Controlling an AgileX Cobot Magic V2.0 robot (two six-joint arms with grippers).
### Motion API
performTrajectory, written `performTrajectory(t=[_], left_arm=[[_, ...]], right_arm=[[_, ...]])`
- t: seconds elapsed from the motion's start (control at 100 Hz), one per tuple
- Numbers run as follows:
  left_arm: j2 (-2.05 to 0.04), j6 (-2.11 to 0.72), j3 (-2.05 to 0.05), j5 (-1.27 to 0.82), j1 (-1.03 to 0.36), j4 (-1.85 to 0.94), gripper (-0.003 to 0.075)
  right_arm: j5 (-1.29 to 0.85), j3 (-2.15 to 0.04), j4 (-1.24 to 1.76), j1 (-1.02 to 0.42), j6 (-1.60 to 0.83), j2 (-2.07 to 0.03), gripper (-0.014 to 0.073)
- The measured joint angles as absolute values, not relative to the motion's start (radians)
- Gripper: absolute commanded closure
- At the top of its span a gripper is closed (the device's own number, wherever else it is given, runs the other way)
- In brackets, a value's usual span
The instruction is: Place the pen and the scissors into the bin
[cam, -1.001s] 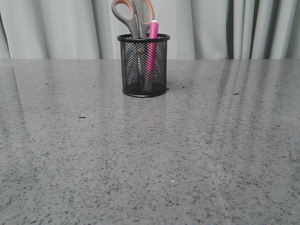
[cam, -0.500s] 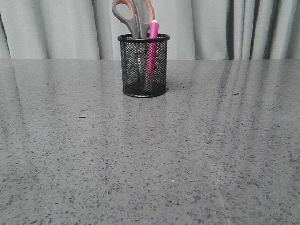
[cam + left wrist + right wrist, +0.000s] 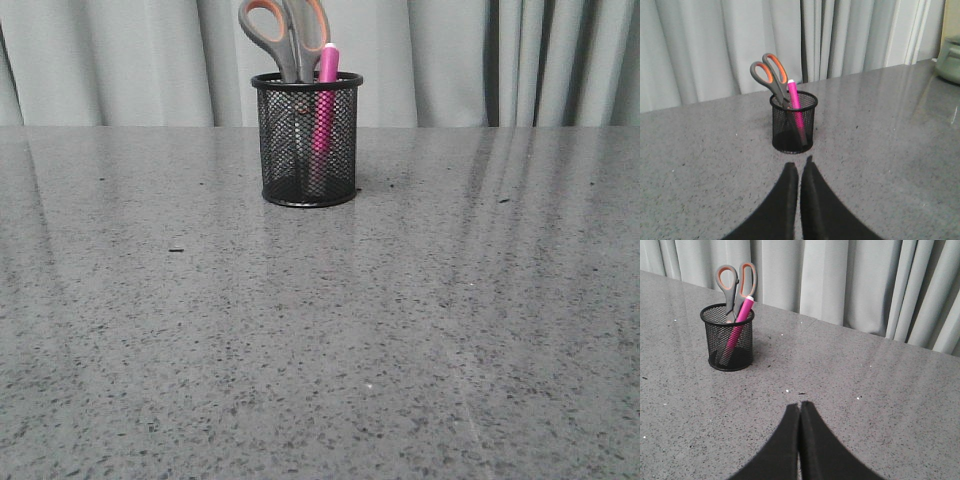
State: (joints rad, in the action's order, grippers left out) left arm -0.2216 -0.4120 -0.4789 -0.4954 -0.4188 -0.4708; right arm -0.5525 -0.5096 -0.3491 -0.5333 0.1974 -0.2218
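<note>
The black mesh bin (image 3: pixel 306 140) stands upright at the far middle of the table. The scissors (image 3: pixel 284 30) stand in it, handles up, blades down inside. The pink pen (image 3: pixel 325 95) leans in it beside them, pale tip above the rim. No gripper shows in the front view. In the left wrist view the bin (image 3: pixel 793 122), scissors (image 3: pixel 769 74) and pen (image 3: pixel 793 92) lie well off from my left gripper (image 3: pixel 799 164), which is shut and empty. In the right wrist view the bin (image 3: pixel 729 337), scissors (image 3: pixel 735 282) and pen (image 3: pixel 741 315) are well off from my right gripper (image 3: pixel 800 404), also shut and empty.
Grey curtains (image 3: pixel 500 60) hang behind the speckled grey table (image 3: pixel 400 330). A pale green object (image 3: pixel 950 62) sits at the table's edge in the left wrist view.
</note>
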Motion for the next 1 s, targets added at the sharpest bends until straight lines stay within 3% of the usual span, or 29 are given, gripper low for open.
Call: performTrajectory(t=[0.36, 0.69, 1.001], left_arm=[[-0.035, -0.222, -0.068, -0.069, -0.392, -0.160, 0.0740], [0.005, -0.133, 0.004, -0.270, -0.202, -0.140, 0.0740], [0.005, -0.126, 0.004, -0.330, -0.180, -0.161, 0.0740]], right_arm=[[-0.552, -0.510, -0.347, -0.533, 0.197, -0.222, 0.0659], [-0.557, -0.510, -0.347, -0.533, 0.197, -0.222, 0.0659], [-0.557, -0.510, -0.347, -0.533, 0.197, -0.222, 0.0659]])
